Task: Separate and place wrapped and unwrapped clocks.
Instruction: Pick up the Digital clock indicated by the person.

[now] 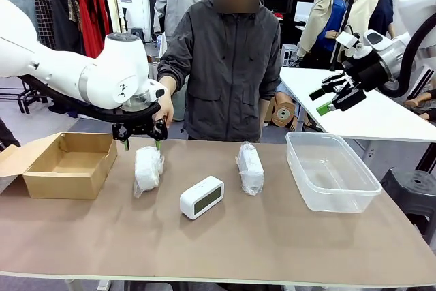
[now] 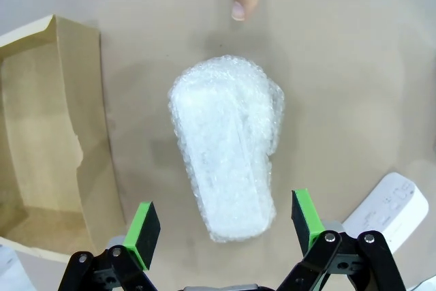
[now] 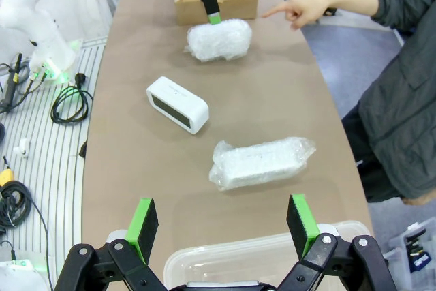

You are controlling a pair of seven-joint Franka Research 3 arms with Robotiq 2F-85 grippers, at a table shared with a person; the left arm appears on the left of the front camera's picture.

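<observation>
Step in hand: pick-up of the first wrapped clock. The left gripper [image 1: 142, 143] hovers just above the left wrapped bundle [image 1: 147, 168], centre-left of the front view, jaws wide apart, nothing held. In the left wrist view the green pads [image 2: 145, 232] straddle the bundle's lower end across its narrow width; no contact that I can make out. The person's hand [image 3: 300, 10], upper right of the right wrist view, points a finger at the table near this bundle.

Next move, my read: straight descent, then close across the short side. The wrap looks loose and crinkly, so the pads need to catch the hard body, not just the film. Drop-off is either the cardboard box [image 1: 61, 185] at left or the clear tub [image 1: 340, 199] at right; cannot tell which takes wrapped ones.

The second wrapped bundle [image 1: 251, 167] lies mid-frame, and the bare clock [image 1: 201, 197] lower centre, between the bundles.

The left arm enters from upper left, wrist pointing down. The right gripper [image 1: 327, 99] sits high at upper right, tilted, open and empty.
</observation>
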